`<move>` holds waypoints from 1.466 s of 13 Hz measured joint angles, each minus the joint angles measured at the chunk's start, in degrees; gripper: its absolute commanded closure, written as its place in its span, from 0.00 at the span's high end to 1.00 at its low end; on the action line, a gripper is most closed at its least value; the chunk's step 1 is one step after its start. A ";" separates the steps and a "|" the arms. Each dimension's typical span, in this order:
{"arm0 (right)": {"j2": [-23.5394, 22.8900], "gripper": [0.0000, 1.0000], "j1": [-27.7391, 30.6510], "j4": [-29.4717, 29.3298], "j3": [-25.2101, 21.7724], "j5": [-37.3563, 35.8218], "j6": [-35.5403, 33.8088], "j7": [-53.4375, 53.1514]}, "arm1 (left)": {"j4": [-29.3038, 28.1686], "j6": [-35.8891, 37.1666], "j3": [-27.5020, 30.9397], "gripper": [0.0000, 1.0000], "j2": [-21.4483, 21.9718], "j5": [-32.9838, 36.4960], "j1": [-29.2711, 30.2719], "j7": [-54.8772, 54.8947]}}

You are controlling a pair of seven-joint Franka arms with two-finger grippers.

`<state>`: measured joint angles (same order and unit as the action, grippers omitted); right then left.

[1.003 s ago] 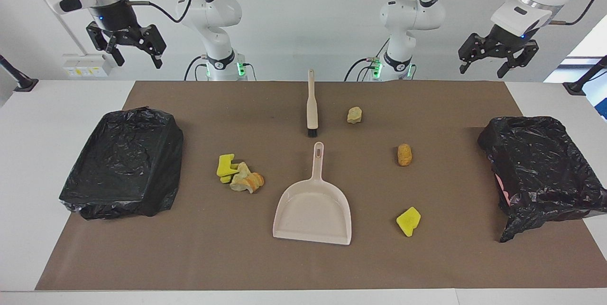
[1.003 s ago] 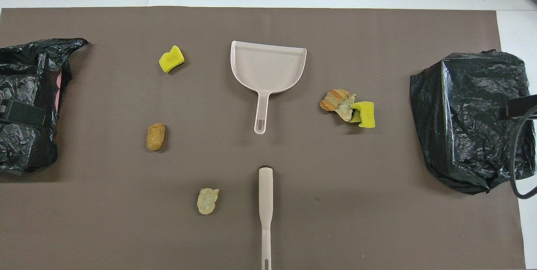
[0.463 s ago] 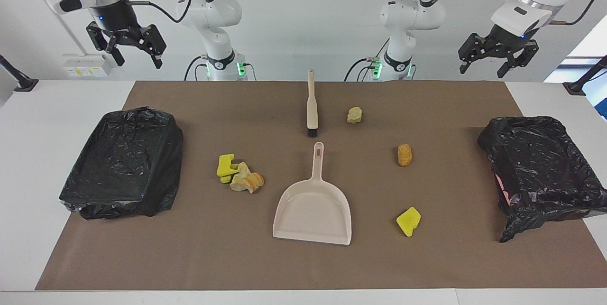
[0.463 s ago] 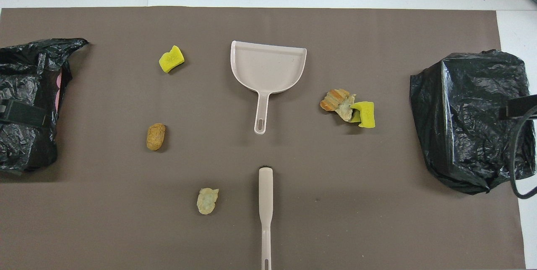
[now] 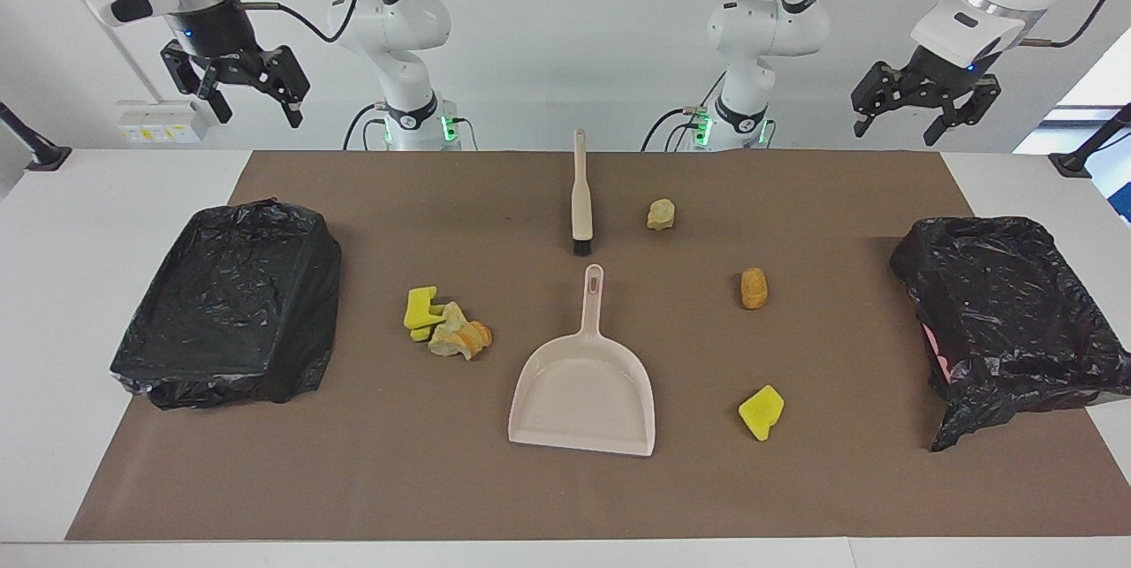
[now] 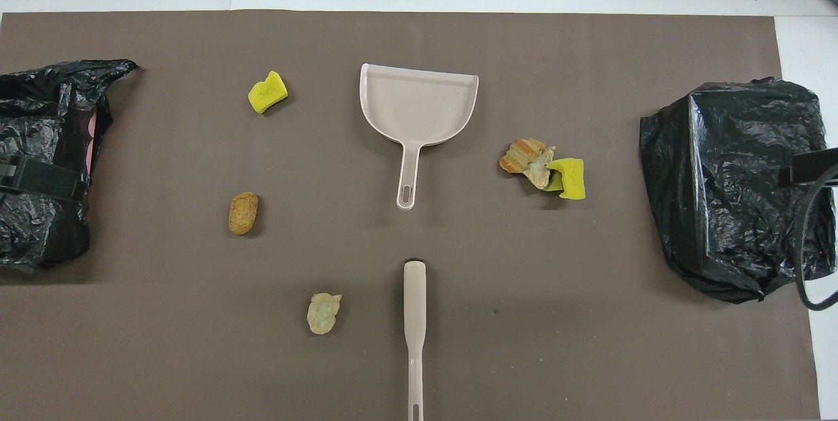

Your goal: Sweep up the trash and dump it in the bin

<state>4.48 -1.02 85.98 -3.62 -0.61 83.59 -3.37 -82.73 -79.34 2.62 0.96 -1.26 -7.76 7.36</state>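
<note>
Still scattered: trash (image 5: 459, 332), dustpan (image 5: 583, 396) empty.

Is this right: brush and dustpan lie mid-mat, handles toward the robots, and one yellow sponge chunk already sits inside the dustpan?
Not quite. The dustpan is empty in the overhead view; both yellow sponge chunks lie on the mat beside it, one to each side. The rest holds: the brush and the dustpan lie mid-mat, handles toward the robots.

Open mat around dustpan (image 5: 583, 391), brush (image 5: 580, 201) handle unobstructed, trash clump (image 5: 446, 328) beside pan
</note>
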 measured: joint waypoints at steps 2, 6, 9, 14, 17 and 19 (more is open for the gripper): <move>0.00 1.00 0.00 0.04 0.03 0.00 -0.28 0.00 | -0.01 0.00 -0.70 1.00 0.00 -0.05 -0.04 0.00; 0.00 1.00 -0.21 0.14 0.40 0.00 -0.32 0.00 | -0.56 -0.06 -2.55 1.00 0.26 -0.26 -1.65 0.00; 0.12 1.00 -0.40 1.45 0.55 0.00 -0.32 0.00 | -3.61 -1.16 -2.74 1.00 1.53 -0.35 -6.14 -0.19; 0.31 1.00 -0.37 2.23 0.55 0.00 -0.35 0.00 | -11.77 -6.47 -2.90 1.00 3.37 -0.58 -14.40 -8.93; 1.57 1.00 -0.64 2.37 0.62 0.00 -2.53 0.00 | -18.29 -10.70 -3.04 1.00 4.34 -3.67 -18.43 -13.96; 1.94 1.00 -1.81 4.08 0.68 0.00 -1.56 -0.34 | -23.83 -14.56 -3.04 1.00 6.21 -4.32 -20.93 -15.49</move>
<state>6.43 -2.83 90.06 -2.94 -0.62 82.03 -3.71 -106.56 -93.91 -0.42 7.16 -5.59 -28.69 -8.13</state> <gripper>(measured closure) 0.000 0.000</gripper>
